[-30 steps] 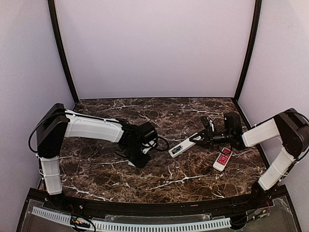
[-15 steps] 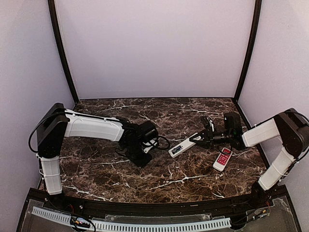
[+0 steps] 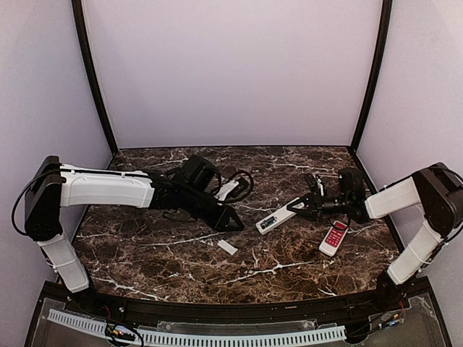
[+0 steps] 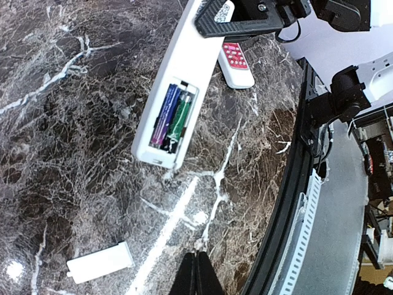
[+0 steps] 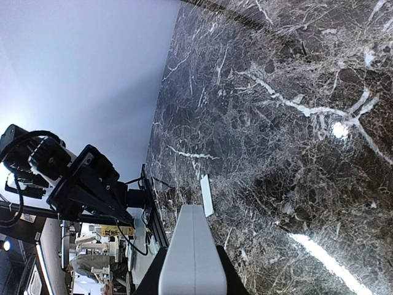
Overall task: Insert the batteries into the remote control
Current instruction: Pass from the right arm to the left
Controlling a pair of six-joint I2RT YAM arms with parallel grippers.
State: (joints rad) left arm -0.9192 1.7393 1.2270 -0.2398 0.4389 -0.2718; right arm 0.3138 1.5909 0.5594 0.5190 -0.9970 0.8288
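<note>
**Cells look seated, cover off – watch the next pick**

The remote control (image 4: 184, 64) is held above the table, right of centre, back side up with its compartment open. Both batteries (image 4: 172, 117) sit side by side in the bay, one bluish-purple and one green. Can't tell whether they're fully down on the contacts.

The right gripper (image 3: 300, 208) is clamped on the remote's far end. The left gripper (image 4: 196, 278) hangs just short of the near end, fingers pinched together with nothing between them.

The cover (image 4: 100, 270) lies flat on the table (image 3: 166, 267), apart from the remote and toward the front.

Risks as I see them:
- The cover is a thin flat piece on slick marble. Closed fingers have to open and come down low, so it will likely skate away or tip instead of being gripped.
- If the right gripper twists or lets go abruptly, the remote rocks or drops and an unseated cell can pop out.
- The red remote (image 4: 236, 60) is just beside the right gripper, so any sideways swing knocks it.
- The left arm's cable (image 3: 242, 184) loops near the remote and could snag.

Room: there's open marble between the remote and the cover, and more to the left. The front rail (image 4: 288, 203) is near the cover, so push it inward, not toward the edge. The side walls are well apart from the work.
</note>
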